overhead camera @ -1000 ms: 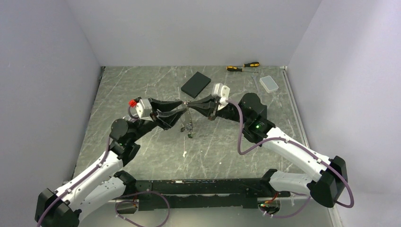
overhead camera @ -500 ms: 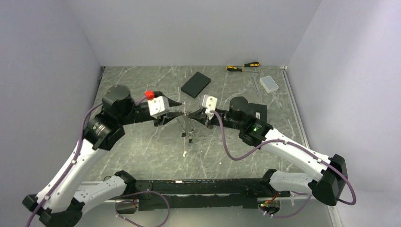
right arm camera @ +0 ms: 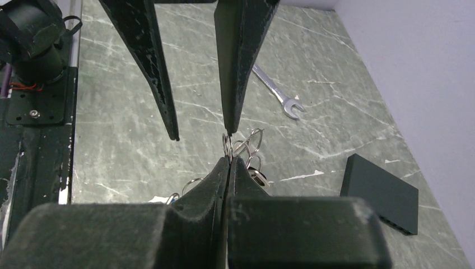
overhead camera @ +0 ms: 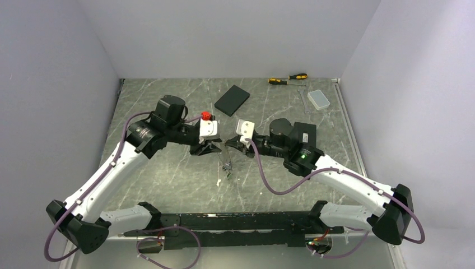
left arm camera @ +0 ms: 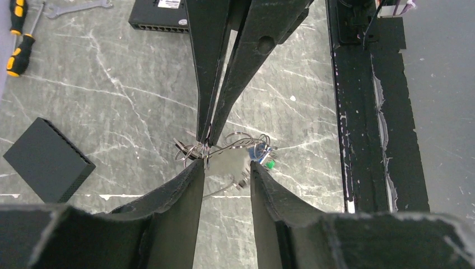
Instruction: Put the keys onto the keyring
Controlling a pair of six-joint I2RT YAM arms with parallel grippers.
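Note:
My right gripper (right arm camera: 228, 158) is shut on the thin silver keyring (right arm camera: 227, 143), pinching it at mid-table (overhead camera: 225, 144). The ring's wire loops (left arm camera: 242, 139) spread out beside the pinch. Keys with blue and green heads (left arm camera: 262, 157) hang from the loops, and the bunch (overhead camera: 227, 166) dangles well above the table. My left gripper (left arm camera: 227, 165) faces the right one, open. Its left fingertip (left arm camera: 200, 163) lies against the ring cluster, and nothing is pinched between its fingers. In the right wrist view one left fingertip (right arm camera: 231, 130) sits just above the ring.
A black box (overhead camera: 232, 100) lies behind the grippers. Two screwdrivers (overhead camera: 287, 79) and a clear plastic case (overhead camera: 320, 99) sit at the back right. A silver wrench (right arm camera: 277, 92) lies on the marble, a small white scrap (overhead camera: 218, 182) in front of the keys.
The left arm has swung its elbow up toward the back. Both grippers and the hanging bunch have shifted nearer. The right gripper has kept its hold throughout.

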